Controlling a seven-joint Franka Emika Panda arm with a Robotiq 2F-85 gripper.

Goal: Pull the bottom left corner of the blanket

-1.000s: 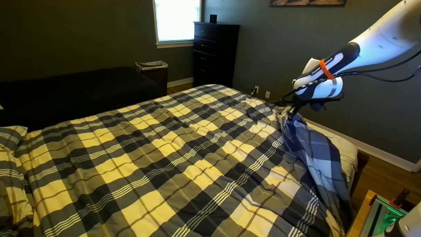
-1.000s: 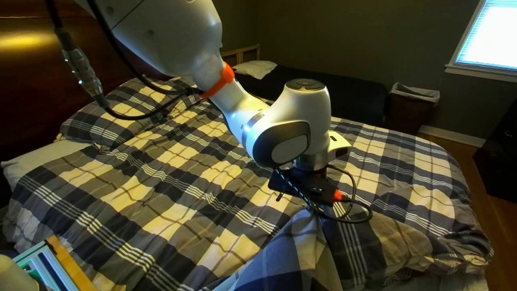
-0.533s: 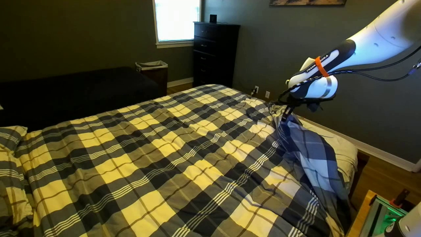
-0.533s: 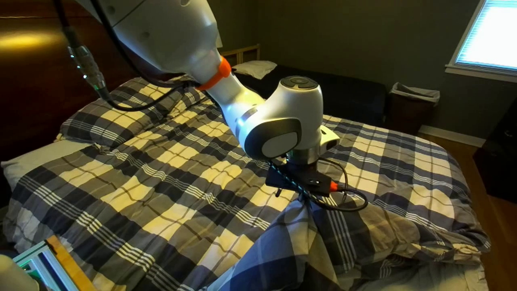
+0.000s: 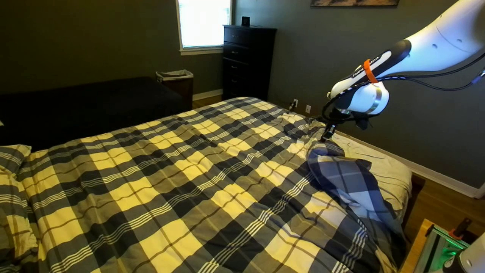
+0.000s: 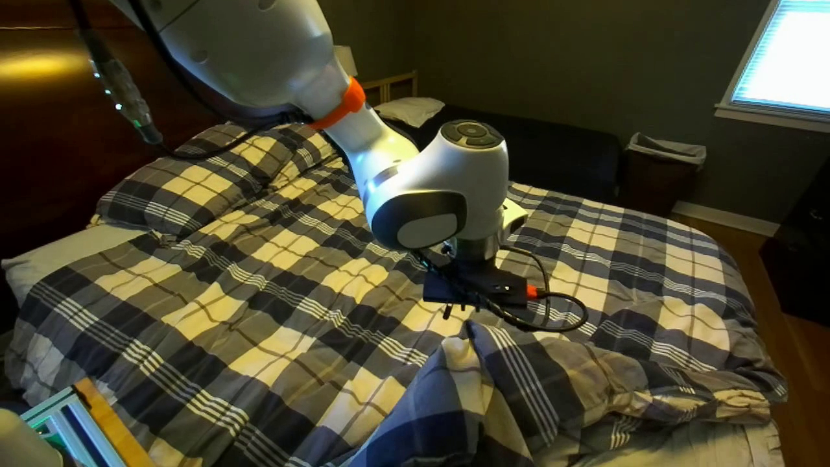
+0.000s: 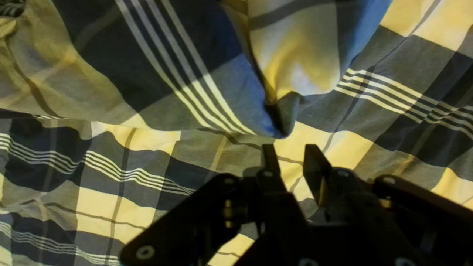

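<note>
Two fingers (image 7: 271, 159) stand apart, nothing between them: the tool (image 7: 291, 149) is released! The blanket (image 5: 197, 182) spreads below the tool, and what I'd call its bottom left corner (image 7: 290, 112), folded up to a peak, sits just ahead of the tool's tips in the wrist view, pointing right at them. Touching? Can't tell. In an exterior view the fold's ridge (image 6: 434, 389) drops away from the tool. So if a grip is wanted, it probably takes a reach forward and down, straight onto that peak.
</note>
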